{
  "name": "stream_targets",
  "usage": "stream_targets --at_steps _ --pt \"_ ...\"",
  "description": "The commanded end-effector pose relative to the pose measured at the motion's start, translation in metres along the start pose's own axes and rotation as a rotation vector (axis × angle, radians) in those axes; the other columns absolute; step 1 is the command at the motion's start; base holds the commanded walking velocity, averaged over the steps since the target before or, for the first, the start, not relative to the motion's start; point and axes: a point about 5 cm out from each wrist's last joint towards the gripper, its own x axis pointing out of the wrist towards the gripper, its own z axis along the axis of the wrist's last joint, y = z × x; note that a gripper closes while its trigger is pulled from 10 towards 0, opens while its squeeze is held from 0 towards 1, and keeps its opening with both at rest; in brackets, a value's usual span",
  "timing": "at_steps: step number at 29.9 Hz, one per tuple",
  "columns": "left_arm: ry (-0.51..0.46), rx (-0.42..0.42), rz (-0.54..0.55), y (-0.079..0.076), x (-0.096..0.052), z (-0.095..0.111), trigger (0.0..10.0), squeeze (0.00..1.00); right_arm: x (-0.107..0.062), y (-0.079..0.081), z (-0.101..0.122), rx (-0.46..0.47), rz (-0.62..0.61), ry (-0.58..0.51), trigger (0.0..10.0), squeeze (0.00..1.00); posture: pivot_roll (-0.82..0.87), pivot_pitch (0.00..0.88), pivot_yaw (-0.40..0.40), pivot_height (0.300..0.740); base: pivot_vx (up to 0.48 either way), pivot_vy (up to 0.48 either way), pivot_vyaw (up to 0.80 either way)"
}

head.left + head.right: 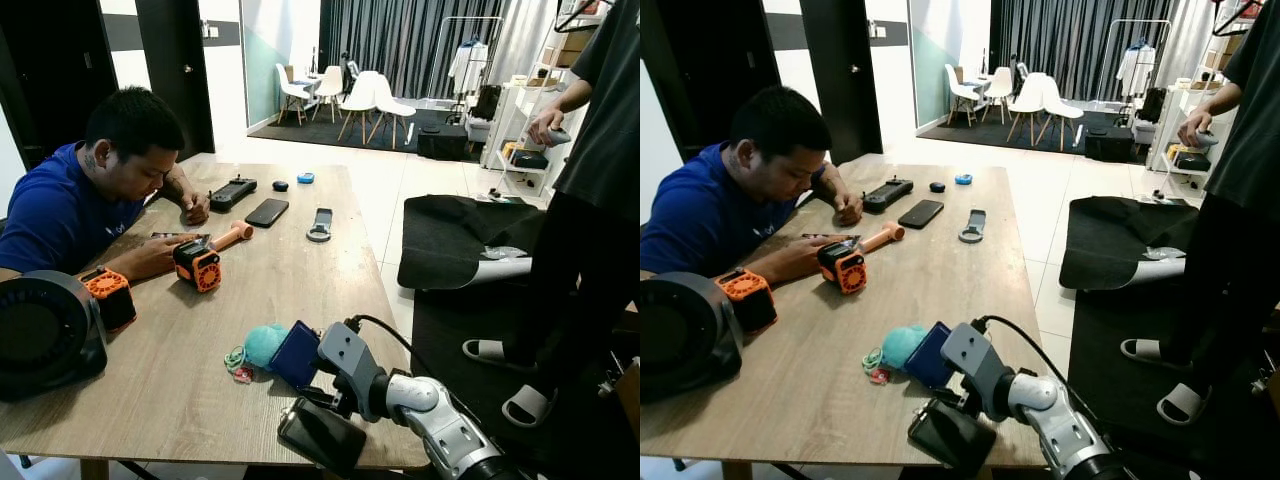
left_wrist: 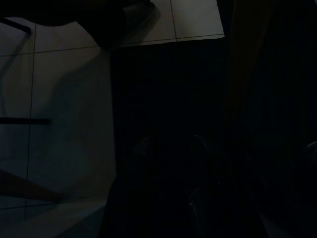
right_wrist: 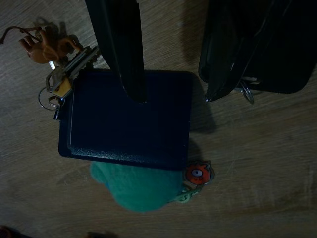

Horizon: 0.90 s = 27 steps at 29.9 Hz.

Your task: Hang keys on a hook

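Keys lie partly hidden under dark wallet, right tool above.

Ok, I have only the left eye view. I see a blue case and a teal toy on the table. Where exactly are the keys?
Observer: The right wrist view shows the keys at one corner of the blue case, on a ring with an orange charm.
Operator: Is the robot ready to grasp them?
Observer: Not yet. The right claw is open over the case; one finger crosses the case, and none is over the keys.
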Motion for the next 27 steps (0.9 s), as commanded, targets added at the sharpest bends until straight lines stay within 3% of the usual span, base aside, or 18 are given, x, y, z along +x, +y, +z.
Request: stream_targets --at_steps 1,9,15,23,27 --pt "0.008 -0.002 0.002 0.0 -0.001 -0.001 10.0 0.0 0.0 0.0 -0.005 -0.03 -0.011 0.013 10.0 0.0 0.06 0.029 -0.026 0.74 0.0 0.0 0.0" --pt "0.006 -0.004 0.005 0.0 -0.001 -0.001 10.0 0.0 0.001 -0.005 0.009 -0.074 -0.071 -0.126 10.0 0.0 0.06 0.031 -0.028 0.74 0.0 0.0 0.0" --pt "0.005 -0.004 0.007 0.001 -0.001 -0.001 10.0 0.0 0.003 -0.002 0.018 -0.046 -0.09 -0.236 10.0 0.0 0.06 0.033 -0.026 0.74 0.0 0.0 0.0" --pt "0.005 -0.003 0.011 0.002 -0.001 -0.001 10.0 0.0 0.013 0.019 -0.001 0.075 0.068 -0.173 10.0 0.0 0.07 0.038 -0.025 0.74 0.0 0.0 0.0" --pt "0.007 -0.002 0.012 0.002 -0.001 -0.001 10.0 0.0 0.012 0.024 -0.005 0.091 0.113 -0.154 10.0 0.0 0.07 0.037 -0.025 0.74 0.0 0.0 0.0"
